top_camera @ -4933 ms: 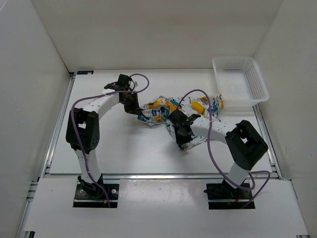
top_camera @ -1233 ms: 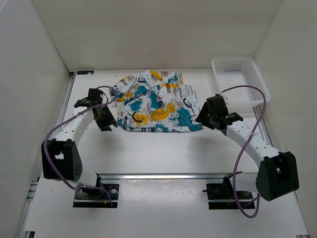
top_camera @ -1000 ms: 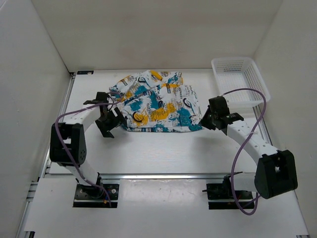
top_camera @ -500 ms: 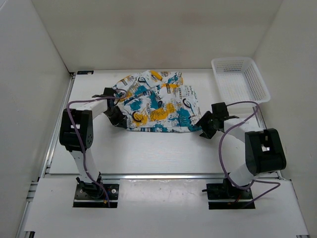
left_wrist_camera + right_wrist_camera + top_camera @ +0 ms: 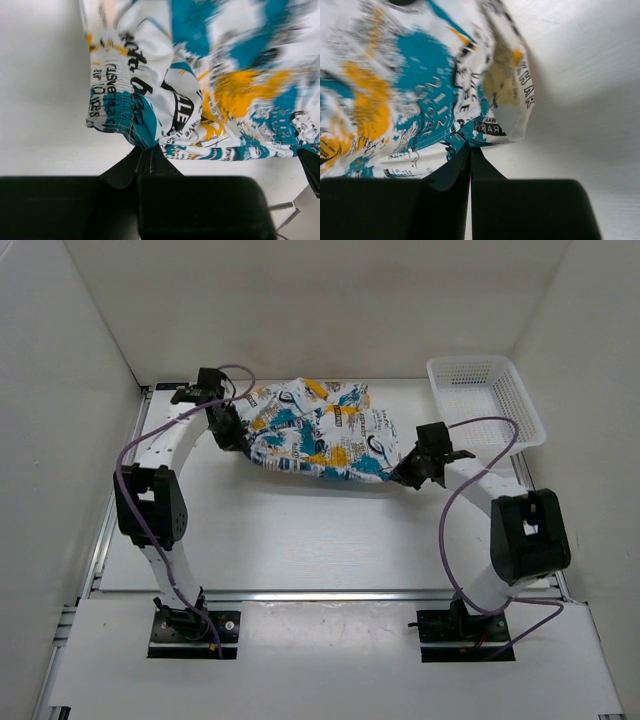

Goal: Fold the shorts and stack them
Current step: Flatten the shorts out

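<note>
Seeing shorts (image 5: 320, 435) spread at far middle of surface (image 5: 300, 540), long axis running left-right, left end slightly farther back than right. My left gripper (image 5: 238, 442) has jaws pressed together, pinching gathered band corner at left end; right gripper (image 5: 402, 475) jaws likewise pinch near right corner. White mesh basket (image 5: 485, 405) sits far right, apart from shorts. Printed lettering shows only fragments; I read no whole word or brand

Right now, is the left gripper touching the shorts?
Touching. The left wrist view shows the left gripper pinched shut on the shorts at their bunched edge, with no gap between fingertips and fabric.
</note>
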### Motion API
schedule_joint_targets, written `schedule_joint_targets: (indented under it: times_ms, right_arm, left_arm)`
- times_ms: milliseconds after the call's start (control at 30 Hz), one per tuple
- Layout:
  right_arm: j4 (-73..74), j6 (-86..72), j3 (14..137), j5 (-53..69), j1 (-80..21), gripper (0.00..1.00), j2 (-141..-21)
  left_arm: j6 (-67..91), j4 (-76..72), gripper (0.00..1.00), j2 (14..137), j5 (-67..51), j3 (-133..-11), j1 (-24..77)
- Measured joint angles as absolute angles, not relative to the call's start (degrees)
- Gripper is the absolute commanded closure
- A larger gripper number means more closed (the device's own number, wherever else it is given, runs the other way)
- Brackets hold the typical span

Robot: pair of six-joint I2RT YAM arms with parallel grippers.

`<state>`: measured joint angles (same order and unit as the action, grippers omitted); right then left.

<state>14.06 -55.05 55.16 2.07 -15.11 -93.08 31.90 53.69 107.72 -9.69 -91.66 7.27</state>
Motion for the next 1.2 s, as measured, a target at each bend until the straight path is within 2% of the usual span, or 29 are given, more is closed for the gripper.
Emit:
schedule_joint_targets:
  times_ms: [100,133,167,200,233,267,300,333,367,400,467,500,700,800,900,967,1033,1200]
  right_arm:
    - [15.00,-54.50,56.29,-0.12,-15.88,1.00,-86.72]
    - [15.22,-54.08,56.21,-0.89,-16.27,1.00,-84.20]
    - [15.27,-53.56,55.79,-1.72,-16.78,1.00,-81.23]
    - [15.20,-53.06,55.07,-2.48,-17.45,1.00,-78.48]
    - [15.29,-52.36,53.87,-3.38,-18.13,1.00,-75.57]
    - [15.03,-51.81,52.03,-4.23,-18.81,1.00,-72.86]
    - [14.83,-51.33,49.50,-4.91,-19.33,1.00,-70.41]
    - [14.96,-51.05,46.87,-5.28,-19.64,1.00,-68.73]
    - [15.38,-50.98,44.03,-5.61,-19.75,0.95,-67.53]
    - [15.81,-51.05,41.04,-5.85,-19.77,0.81,-66.96]
    - [17.58,-51.59,35.33,-6.09,-19.77,0.68,-66.85]
    - [18.94,-51.94,33.08,-6.22,-19.75,0.57,-66.83]
    - [23.27,-51.40,30.24,-7.57,-19.75,0.45,-61.91]
    - [24.18,-50.59,30.46,-8.38,-19.75,0.45,-59.05]
    - [24.77,-50.74,30.68,-8.86,-19.75,0.33,-57.78]
    - [25.41,-50.89,30.68,-8.75,-19.55,0.29,-57.34]
    - [25.82,-51.07,30.68,-8.21,-19.51,0.25,-57.12]
    - [26.09,-51.59,30.63,-6.35,-17.87,0.22,-56.36]
  left_arm:
    - [29.56,55.75,0.90,104.77,-8.88,-97.78,7.42]
    - [28.91,56.42,0.85,102.87,-8.49,-98.04,7.51]
    - [28.27,57.58,0.72,100.86,-7.99,-97.97,7.60]
    - [27.64,58.37,0.53,98.85,-7.60,-97.43,7.62]
    - [26.74,58.43,0.24,96.86,-7.38,-96.05,7.62]
    - [26.52,58.00,0.16,93.97,-7.27,-92.82,7.62]
    - [26.06,58.26,0.13,91.83,-7.60,-89.80,7.62]
    - [26.20,57.58,0.13,89.60,-7.84,-85.71,7.62]
    - [26.37,56.90,0.13,87.88,-7.94,-81.32,7.60]
    - [26.44,56.80,0.14,86.91,-8.05,-77.67,7.62]
    - [27.05,56.49,0.17,87.24,-8.25,-71.00,7.66]
    - [27.38,56.14,0.17,87.92,-8.29,-68.38,7.70]
    - [30.61,54.65,0.15,87.26,-7.77,-62.04,7.73]
    - [32.42,52.42,0.16,85.27,-7.46,-60.80,7.73]
    - [33.85,49.74,0.16,85.36,-7.35,-59.96,7.73]
    - [34.39,47.90,0.08,87.48,-7.35,-60.07,7.73]
    - [34.87,46.65,0.05,91.35,-7.53,-61.30,7.73]
    - [35.48,43.97,0.05,101.58,-8.16,-65.91,7.73]
